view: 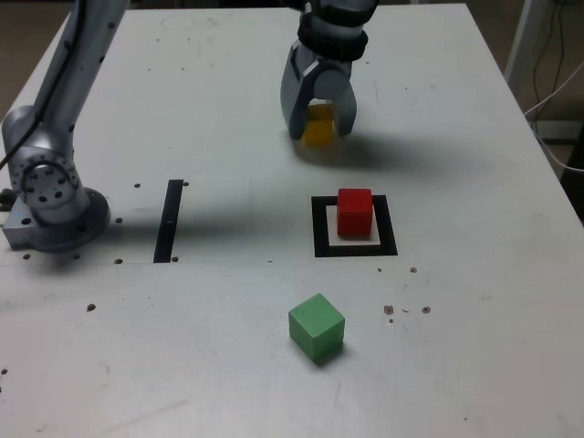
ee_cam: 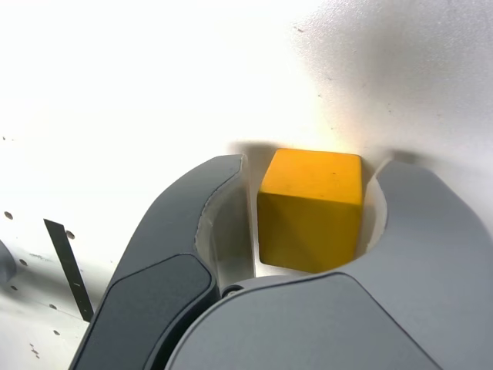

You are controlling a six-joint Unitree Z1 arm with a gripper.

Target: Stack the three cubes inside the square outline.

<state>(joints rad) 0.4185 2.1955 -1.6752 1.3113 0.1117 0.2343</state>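
Table: white, speckled surface [view: 210,374], carrying everything in play.
Arm: jointed grey robot arm [view: 82,87], its base at 9 o'clock from the outline in the exterior view, its far end reaching toward 12.
Hand: grey, two-jawed hand [view: 320,131], partly open, jaws on either side of the yellow cube; the wrist view shows a gap along one side, so no firm grip yet.
Outline: thick black square border with a white centre [view: 356,251], holding one cube.
Strip: thin, straight black strip [view: 169,222], well apart at 9 o'clock from the outline.
Red: matte red cube [view: 354,221], inside the outline; looks like the stack's base, nothing on top.
Yellow: matte yellow-orange cube [ee_cam: 310,212], outside, toward 11 o'clock from the outline, between the jaws.
Green: matte green cube [view: 316,327], outside, near 7 o'clock, untouched.
Done: one cube placed, roughly a third.
Left: finish closing on yellow, lift it onto red, then add green.
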